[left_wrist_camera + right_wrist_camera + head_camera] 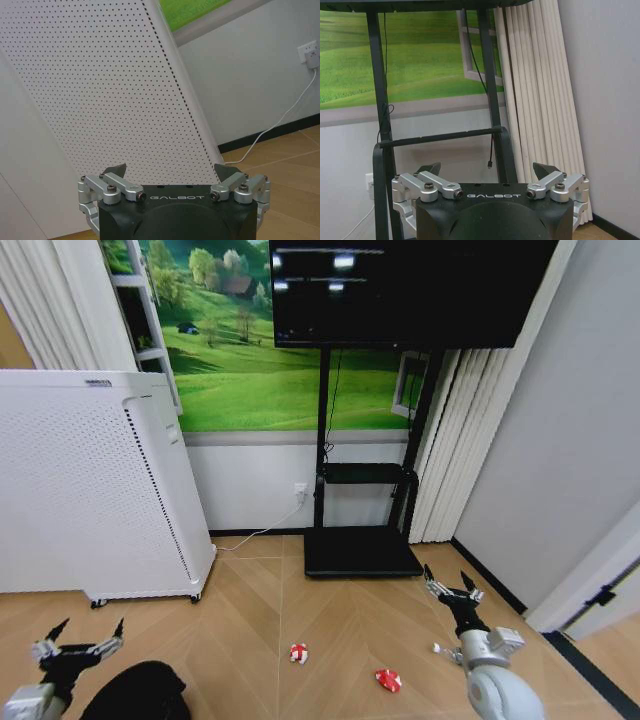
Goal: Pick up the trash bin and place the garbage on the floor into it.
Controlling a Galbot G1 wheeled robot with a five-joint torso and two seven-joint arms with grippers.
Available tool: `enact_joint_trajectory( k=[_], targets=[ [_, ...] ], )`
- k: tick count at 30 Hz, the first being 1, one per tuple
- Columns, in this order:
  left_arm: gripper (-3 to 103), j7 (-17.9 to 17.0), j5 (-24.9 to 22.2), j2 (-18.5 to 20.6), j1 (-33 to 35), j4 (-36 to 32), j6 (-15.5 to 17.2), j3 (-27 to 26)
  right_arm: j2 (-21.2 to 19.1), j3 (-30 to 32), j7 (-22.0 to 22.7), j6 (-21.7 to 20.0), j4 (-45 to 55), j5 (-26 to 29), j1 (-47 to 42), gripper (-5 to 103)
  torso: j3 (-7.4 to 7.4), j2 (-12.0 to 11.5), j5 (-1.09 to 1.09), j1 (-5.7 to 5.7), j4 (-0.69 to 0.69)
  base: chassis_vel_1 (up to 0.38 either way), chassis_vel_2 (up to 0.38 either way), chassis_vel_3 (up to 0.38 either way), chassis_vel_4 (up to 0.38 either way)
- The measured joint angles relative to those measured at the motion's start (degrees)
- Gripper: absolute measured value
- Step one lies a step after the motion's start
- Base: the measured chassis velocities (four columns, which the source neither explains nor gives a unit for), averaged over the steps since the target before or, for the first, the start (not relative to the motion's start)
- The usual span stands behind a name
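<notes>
Right, the trash bin [138, 692] sits low at the robot's left, just beside the left gripper [78, 642] and a touch inboard and below it, so the left arm's much nearer; it's a dark rounded shape cut off by the view's lower edge, so its tilt can't be told. Left gripper's spread wide, holding nothing, facing the white perforated appliance [115, 100]. Right gripper [450, 585] also wide & empty, w/ a red-and-white scrap [298, 653] and a red wrapper [388, 679] on the floor [330, 630] between the arms.
</notes>
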Motion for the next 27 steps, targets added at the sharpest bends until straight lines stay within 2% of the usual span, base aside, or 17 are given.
enact_joint_trajectory(
  k=[1,3,4,6,10,16,22,24,27],
  targets=[
    [99,0.0,0.0,0.0,0.0,0.0,0.0,0.0,0.0,0.0,0.0,0.0,0.0,0.0,0.0,100,0.00,0.0,0.00,0.00,0.00,0.000,0.000,0.000,0.000],
    [99,3.5,0.7,-1.1,0.3,4.0,-4.9,-0.9,-0.6,0.3,0.0,0.1,-0.1,0.7,0.2,100,0.02,0.0,0.01,0.02,0.00,0.000,0.000,0.000,0.000],
    [99,4.6,2.7,-1.9,0.2,7.5,-7.1,-0.9,-0.6,0.0,0.0,0.2,-0.7,0.8,0.5,100,0.05,0.1,0.01,0.03,0.01,0.000,0.000,0.000,0.000],
    [99,5.0,4.1,-2.5,-0.1,9.2,-7.8,-0.3,-0.4,-0.4,0.0,0.3,-0.9,0.7,0.7,100,0.07,0.1,0.01,0.04,0.01,0.000,0.000,0.000,0.000],
    [95,5.1,5.5,-3.8,-1.2,12.3,-8.0,0.5,0.1,-1.2,0.0,0.3,-1.1,0.6,0.8,100,0.09,0.1,0.01,0.05,0.02,0.000,0.000,0.000,0.000],
    [98,5.0,6.2,-4.2,-3.9,19.3,-8.1,2.0,0.1,-1.5,0.0,0.5,-1.2,0.5,0.8,100,0.11,0.2,0.02,0.06,0.01,0.000,0.000,0.000,0.000],
    [99,4.9,5.3,-4.9,-6.6,23.0,-6.1,5.2,0.0,-1.5,0.0,0.6,-1.2,0.5,0.7,100,0.13,0.2,0.00,0.07,0.00,0.000,0.000,0.000,0.000],
    [99,4.8,4.5,-4.7,-7.7,24.2,-4.0,6.1,0.1,-1.5,-0.1,0.6,-1.3,0.4,0.7,100,0.14,0.2,0.01,0.08,0.01,0.000,0.000,0.000,0.000],
    [99,4.7,3.9,-4.4,-8.1,24.6,-2.9,6.3,0.1,-1.5,-0.1,0.6,-1.4,0.3,0.7,100,0.15,0.2,0.00,0.08,0.01,0.000,0.000,0.000,0.000]
  ],
)
